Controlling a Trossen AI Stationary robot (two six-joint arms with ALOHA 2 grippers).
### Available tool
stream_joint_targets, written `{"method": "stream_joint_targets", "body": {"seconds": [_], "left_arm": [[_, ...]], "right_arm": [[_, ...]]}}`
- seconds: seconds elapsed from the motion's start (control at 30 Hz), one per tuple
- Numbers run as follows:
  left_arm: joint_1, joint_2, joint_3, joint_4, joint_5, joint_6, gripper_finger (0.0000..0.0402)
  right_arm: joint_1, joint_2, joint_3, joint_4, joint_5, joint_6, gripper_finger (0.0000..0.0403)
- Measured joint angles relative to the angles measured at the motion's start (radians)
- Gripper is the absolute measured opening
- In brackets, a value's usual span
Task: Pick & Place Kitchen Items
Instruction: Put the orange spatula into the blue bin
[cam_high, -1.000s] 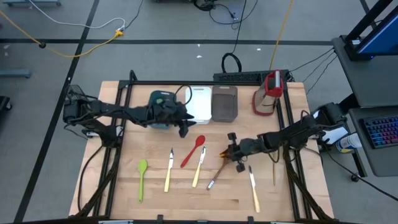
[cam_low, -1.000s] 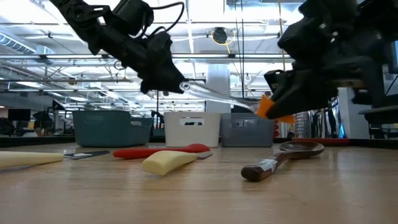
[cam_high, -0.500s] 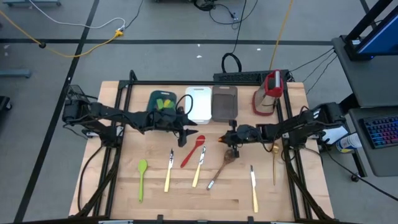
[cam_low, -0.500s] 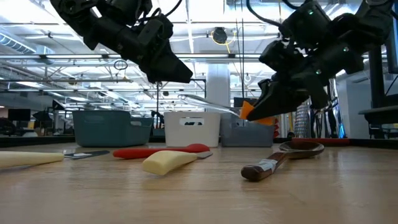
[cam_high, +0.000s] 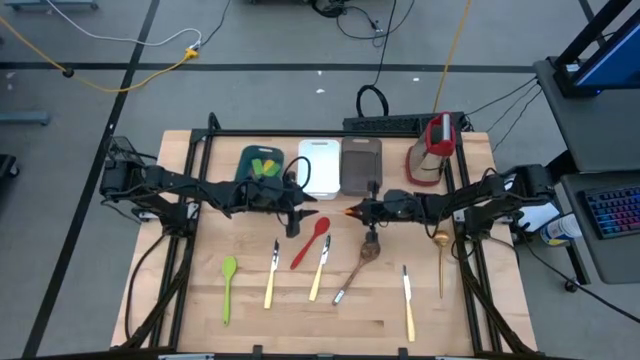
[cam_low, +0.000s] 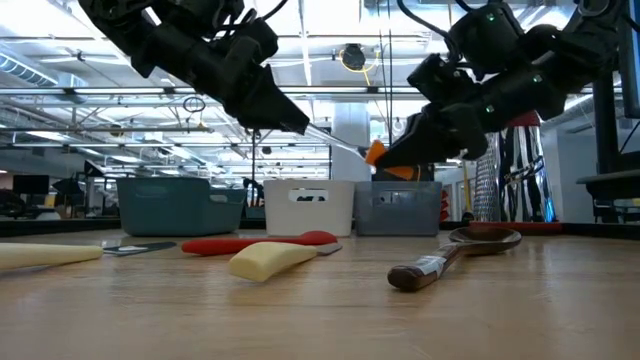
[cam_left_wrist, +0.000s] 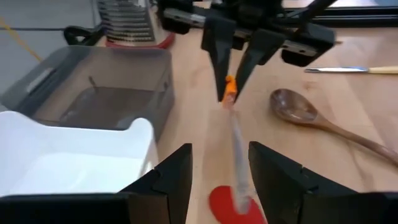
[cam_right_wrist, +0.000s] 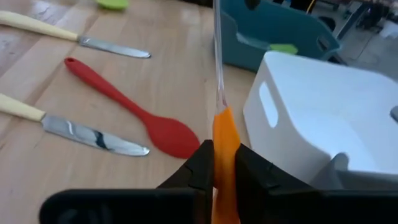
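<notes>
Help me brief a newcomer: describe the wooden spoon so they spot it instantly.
Start at the grey tray in the row along the table's far edge. Come toward the near edge, past the right gripper, to the wooden spoon. It is the only brown utensil, lying between pale-handled knives.

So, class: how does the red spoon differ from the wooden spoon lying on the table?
The red spoon is bright red all over; the wooden spoon is brown, with a dark tip and a metal band on its handle. The red spoon lies nearer the teal tray, the wooden spoon right of it, below the right pincer. Both lie flat and slanted, bowls towards the trays, untouched.
</notes>
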Motion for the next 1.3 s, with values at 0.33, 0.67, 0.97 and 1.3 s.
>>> {"method": "stream_joint_targets", "body": {"seconds": [0.33, 0.67, 0.97, 1.3], "left_arm": [[-0.008, 0.0, 0.0, 0.038, -0.009, 0.068, 0.0161], [-0.012, 0.0, 0.0, 0.074, -0.008, 0.115, 0.0161], [-0.012, 0.0, 0.0, 0.074, -0.008, 0.116, 0.0124], [-0.013, 0.0, 0.0, 0.071, -0.002, 0.136, 0.0012]], "right_arm": [[-0.006, 0.0, 0.0, 0.046, -0.004, -0.009, 0.0034], [-0.006, 0.0, 0.0, 0.046, -0.004, -0.009, 0.0038], [-0.005, 0.0, 0.0, 0.047, -0.004, -0.009, 0.0035], [-0.005, 0.0, 0.0, 0.062, -0.003, -0.008, 0.0033]]}}
